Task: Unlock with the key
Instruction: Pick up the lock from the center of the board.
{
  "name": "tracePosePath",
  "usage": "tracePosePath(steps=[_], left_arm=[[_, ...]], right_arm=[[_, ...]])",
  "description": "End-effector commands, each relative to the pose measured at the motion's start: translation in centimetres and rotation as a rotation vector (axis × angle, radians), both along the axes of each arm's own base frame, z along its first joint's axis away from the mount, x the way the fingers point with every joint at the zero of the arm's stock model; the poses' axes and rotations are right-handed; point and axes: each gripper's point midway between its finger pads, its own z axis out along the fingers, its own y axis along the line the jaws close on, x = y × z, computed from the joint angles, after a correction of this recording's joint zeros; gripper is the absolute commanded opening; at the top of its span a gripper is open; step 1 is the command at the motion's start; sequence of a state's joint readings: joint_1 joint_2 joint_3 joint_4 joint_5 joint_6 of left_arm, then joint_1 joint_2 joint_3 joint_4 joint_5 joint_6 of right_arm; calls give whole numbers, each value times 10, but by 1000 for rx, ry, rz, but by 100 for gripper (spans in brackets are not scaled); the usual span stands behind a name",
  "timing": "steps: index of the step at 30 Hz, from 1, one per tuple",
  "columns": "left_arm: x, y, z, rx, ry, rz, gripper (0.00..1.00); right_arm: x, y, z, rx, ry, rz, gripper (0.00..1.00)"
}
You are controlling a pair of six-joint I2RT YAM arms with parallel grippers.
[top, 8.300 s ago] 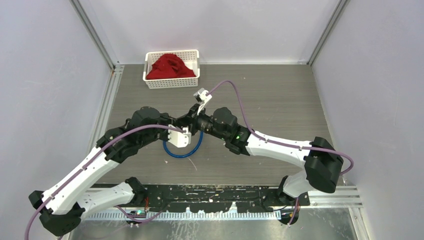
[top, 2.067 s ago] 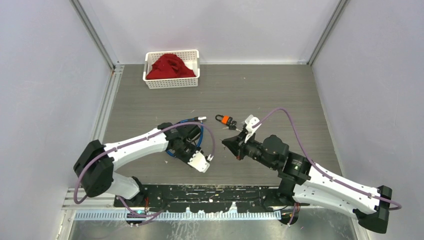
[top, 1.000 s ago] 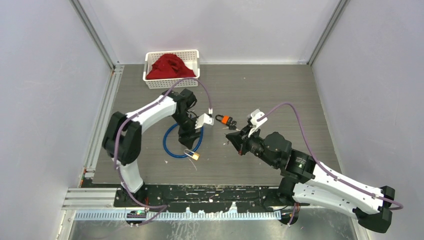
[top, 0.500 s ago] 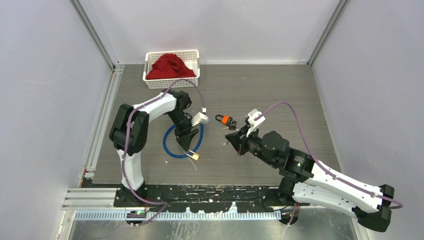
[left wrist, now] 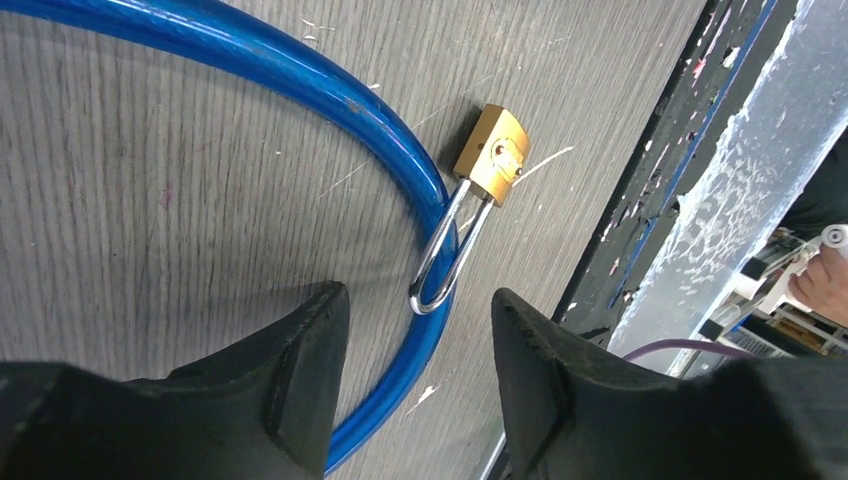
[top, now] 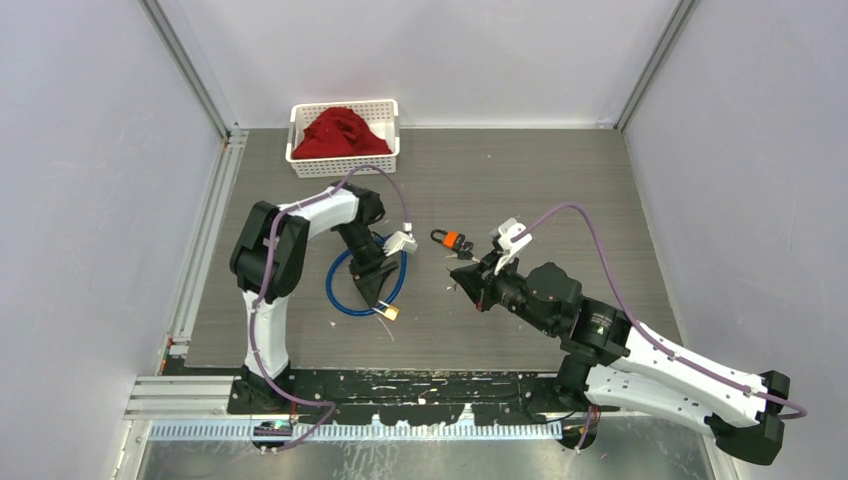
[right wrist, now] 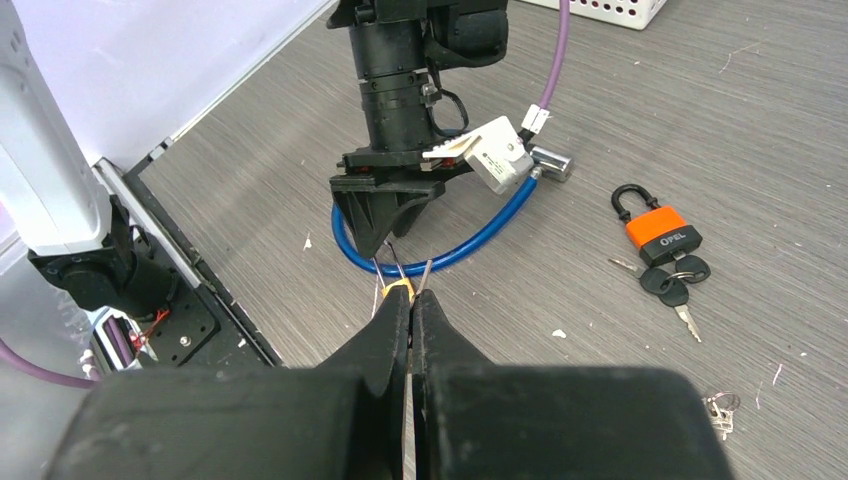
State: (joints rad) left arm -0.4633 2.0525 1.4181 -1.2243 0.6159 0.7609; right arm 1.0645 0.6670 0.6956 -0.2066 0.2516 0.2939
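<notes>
Top camera looks down from six o'clock. Left wrist faces down, close; right wrist faces ten o'clock; both apparently share the blue cable.

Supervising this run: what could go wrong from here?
The left gripper hangs open astride the shackle of the brass padlock, looped round the blue cable; closing may pinch the cable too. The keys lie flat beside the orange padlock, and the shut right gripper holds a thin key; it could slip.
</notes>
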Motion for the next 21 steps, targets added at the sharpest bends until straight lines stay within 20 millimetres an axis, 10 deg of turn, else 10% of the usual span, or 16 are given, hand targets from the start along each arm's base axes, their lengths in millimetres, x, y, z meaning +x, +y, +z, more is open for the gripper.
tracePosePath(steps=[1,15,21], left_arm=[[2,-5,-2,-10,10,8,52],[-6,-16,-6,-5,29,36,37],[-8,-23,1,-33,62,46,2]], right_arm=[[-1,1,33,89,-52,11,1],[-6,-3,28,109,-53,21,1],[-6,-4,22,104,-55,17,1]])
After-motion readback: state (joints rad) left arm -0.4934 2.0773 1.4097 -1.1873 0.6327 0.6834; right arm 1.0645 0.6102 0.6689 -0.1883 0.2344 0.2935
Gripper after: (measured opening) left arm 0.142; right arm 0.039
